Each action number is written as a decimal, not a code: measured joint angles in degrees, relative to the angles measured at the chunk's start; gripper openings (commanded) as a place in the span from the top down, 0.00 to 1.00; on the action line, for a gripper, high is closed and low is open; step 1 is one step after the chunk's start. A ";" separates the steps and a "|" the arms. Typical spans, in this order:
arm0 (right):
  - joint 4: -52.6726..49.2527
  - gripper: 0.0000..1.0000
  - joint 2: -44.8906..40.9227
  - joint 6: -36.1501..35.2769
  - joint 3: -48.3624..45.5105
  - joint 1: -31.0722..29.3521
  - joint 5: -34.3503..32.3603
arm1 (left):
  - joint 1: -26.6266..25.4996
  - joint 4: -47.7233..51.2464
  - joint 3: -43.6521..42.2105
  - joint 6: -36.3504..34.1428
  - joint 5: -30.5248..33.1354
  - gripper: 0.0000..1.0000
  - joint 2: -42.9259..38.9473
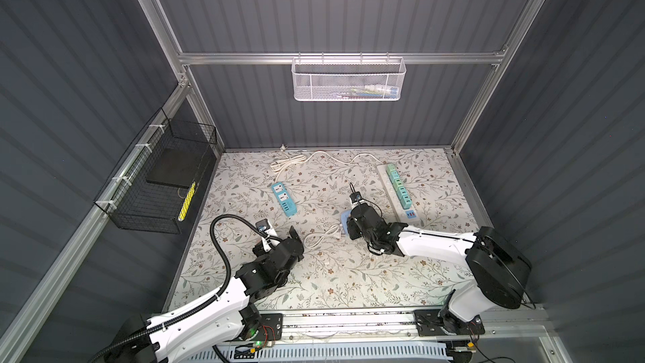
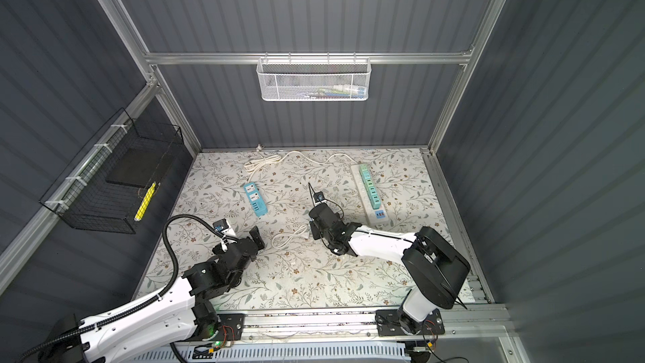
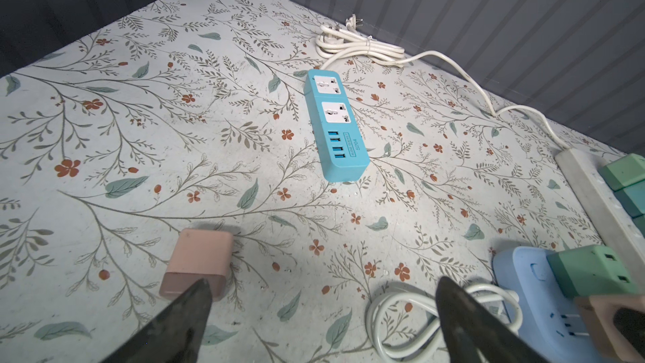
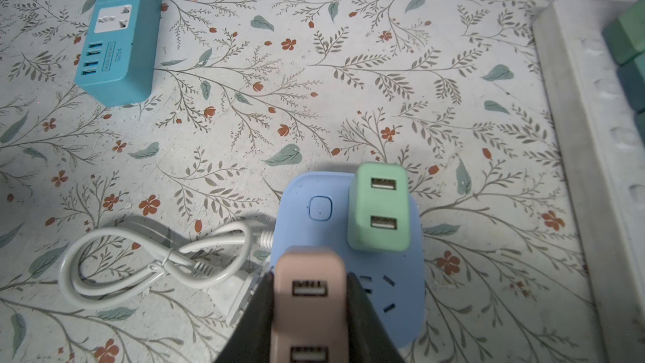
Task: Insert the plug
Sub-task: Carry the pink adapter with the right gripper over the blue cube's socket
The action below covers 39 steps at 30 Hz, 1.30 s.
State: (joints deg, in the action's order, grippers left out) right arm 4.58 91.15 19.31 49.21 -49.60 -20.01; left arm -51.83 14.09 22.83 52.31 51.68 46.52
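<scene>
Currently, your right claw is clamped on a pink plug, with one dark finger pressed to each side. The plug's two USB slots face the wrist camera. It is upright over the near end of a blue socket block, which lies near the middle of the flowered table. Whether its prongs are in the holes cannot be told, because the plug body hides them. A green plug stands seated in the same block, just beside the pink one and next to the block's button. Open socket holes show on the bare blue face to one side of the pink plug. The block's white cord lies in a tied loop on the table, joined to the block's edge.

Your left claw is spread wide and holds nothing. A spare pink plug rests on the table just by one fingertip; contact cannot be told. Farther back lies a teal power strip, well apart from both claws. A long white power strip carrying a row of green chargers lies beyond your right arm.
</scene>
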 measured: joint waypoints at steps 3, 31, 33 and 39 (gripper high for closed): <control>-0.44 0.81 0.44 -0.26 1.11 0.00 -0.15 | 0.00 0.02 -0.90 -0.22 0.28 0.00 -0.39; -2.23 0.80 -0.04 1.16 -0.61 0.98 -0.76 | 0.00 0.07 -1.95 -1.09 0.42 0.00 -1.97; -1.88 0.81 0.13 1.18 -0.55 0.98 -0.72 | 0.00 0.07 -1.95 -1.22 0.39 0.00 -2.05; -1.62 0.81 0.20 1.31 -0.55 0.96 -0.09 | 0.00 0.04 -1.95 -1.70 0.44 0.00 -2.43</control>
State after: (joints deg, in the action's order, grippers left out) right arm 2.96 91.35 20.62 48.66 -48.64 -20.10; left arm -51.83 14.13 20.88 50.61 52.12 44.10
